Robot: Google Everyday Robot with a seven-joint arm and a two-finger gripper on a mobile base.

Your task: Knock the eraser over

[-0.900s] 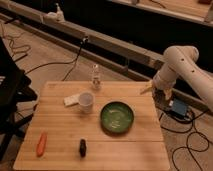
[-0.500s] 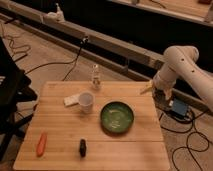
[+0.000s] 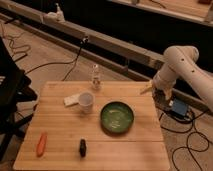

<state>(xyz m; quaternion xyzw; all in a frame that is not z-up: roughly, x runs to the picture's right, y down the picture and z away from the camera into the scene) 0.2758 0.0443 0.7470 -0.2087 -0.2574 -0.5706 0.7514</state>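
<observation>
The eraser (image 3: 82, 147) is a small black oblong block near the front edge of the wooden table (image 3: 60, 132), left of centre. The green bowl (image 3: 116, 117) sits to its upper right. The white arm (image 3: 182, 67) hangs at the far right, beyond the table's right edge. The gripper (image 3: 147, 89) points toward the table's back right corner, far from the eraser.
A white cup (image 3: 86, 102) and a flat white block (image 3: 71, 99) stand at the middle left. A small clear bottle (image 3: 95, 77) stands at the back edge. An orange carrot-like piece (image 3: 41, 143) lies at front left. A blue box (image 3: 178, 108) and cables lie on the floor at right.
</observation>
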